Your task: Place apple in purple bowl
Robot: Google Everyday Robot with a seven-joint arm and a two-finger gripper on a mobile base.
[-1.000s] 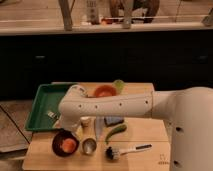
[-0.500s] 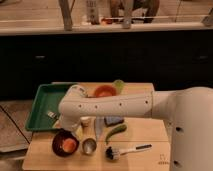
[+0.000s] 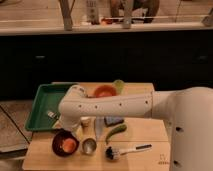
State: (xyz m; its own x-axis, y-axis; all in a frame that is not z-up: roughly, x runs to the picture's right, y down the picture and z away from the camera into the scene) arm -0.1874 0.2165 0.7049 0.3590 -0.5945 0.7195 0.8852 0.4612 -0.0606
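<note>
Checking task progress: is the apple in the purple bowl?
Yes: the apple sits inside the purple bowl; the gripper is just above.

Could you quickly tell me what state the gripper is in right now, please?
Gripper: just above the purple bowl, which holds the apple.

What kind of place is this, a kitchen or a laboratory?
Probably a kitchen-like test area. A wooden table carries the purple bowl with the apple in it, a metal cup and a dish brush, with a green tray beside. The tool is hidden behind the arm, above the bowl.
</note>
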